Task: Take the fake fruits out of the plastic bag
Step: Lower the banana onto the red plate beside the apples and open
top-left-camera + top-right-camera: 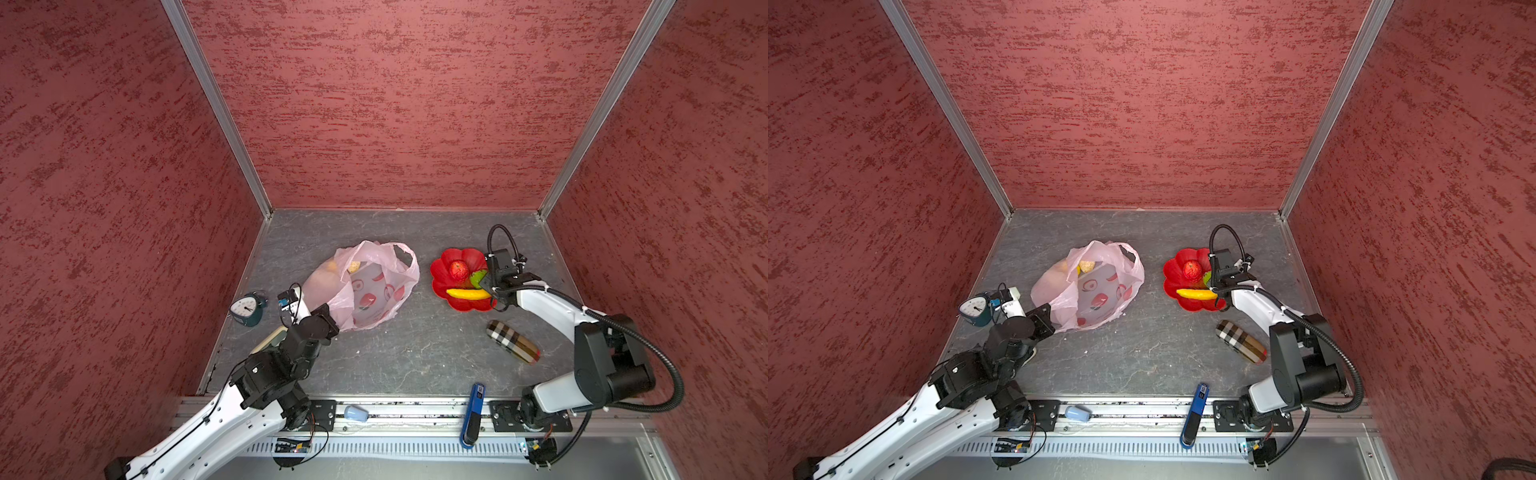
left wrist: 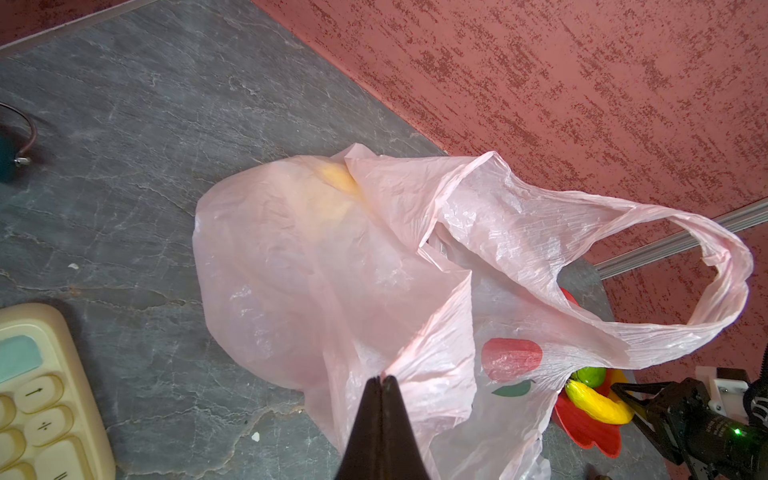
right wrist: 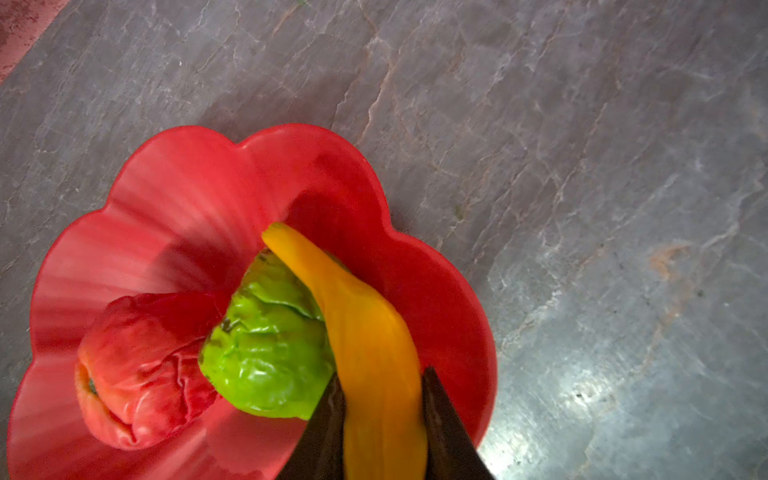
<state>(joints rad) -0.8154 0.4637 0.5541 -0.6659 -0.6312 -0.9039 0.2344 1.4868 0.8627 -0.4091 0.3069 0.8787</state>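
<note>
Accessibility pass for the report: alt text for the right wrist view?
The right gripper grips a yellow plastic banana over a red flower-shaped dish holding a dented red plastic apple and a green plastic fruit, on a grey stone-look tabletop.

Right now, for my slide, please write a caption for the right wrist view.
Right gripper, jaws shut on the yellow banana, over the red dish holding a green fruit and a red apple.

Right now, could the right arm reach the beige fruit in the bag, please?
Probably not yet: its end effector is shut on the banana over the dish. Once freed, likely yes, since the beige fruit lies uncovered in the mouth of the bag.
</note>
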